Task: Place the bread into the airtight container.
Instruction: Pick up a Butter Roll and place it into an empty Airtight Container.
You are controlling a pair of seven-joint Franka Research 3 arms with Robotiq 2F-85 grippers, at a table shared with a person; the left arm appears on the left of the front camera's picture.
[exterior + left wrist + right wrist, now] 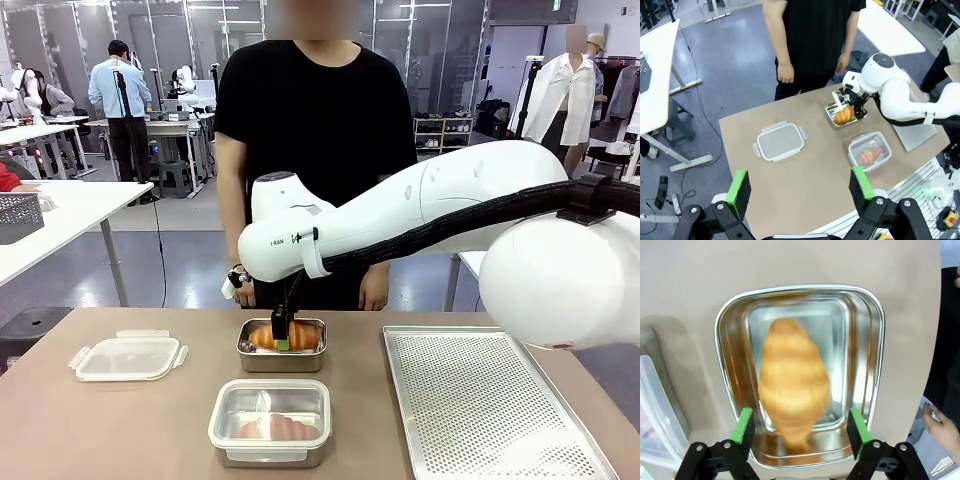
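Lidded container [269, 421], loose lid [129, 357], tray [490, 410] near open steel container [283, 347].

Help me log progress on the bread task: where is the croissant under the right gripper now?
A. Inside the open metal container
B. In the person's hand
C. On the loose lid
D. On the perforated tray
A: the right wrist view shows the croissant lying inside the open metal container, with the right gripper open above it.

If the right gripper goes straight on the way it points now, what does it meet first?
Most likely the croissant, lying in the open steel container between the right gripper's open fingers. Depth is hard to judge; the croissant looks blurred.
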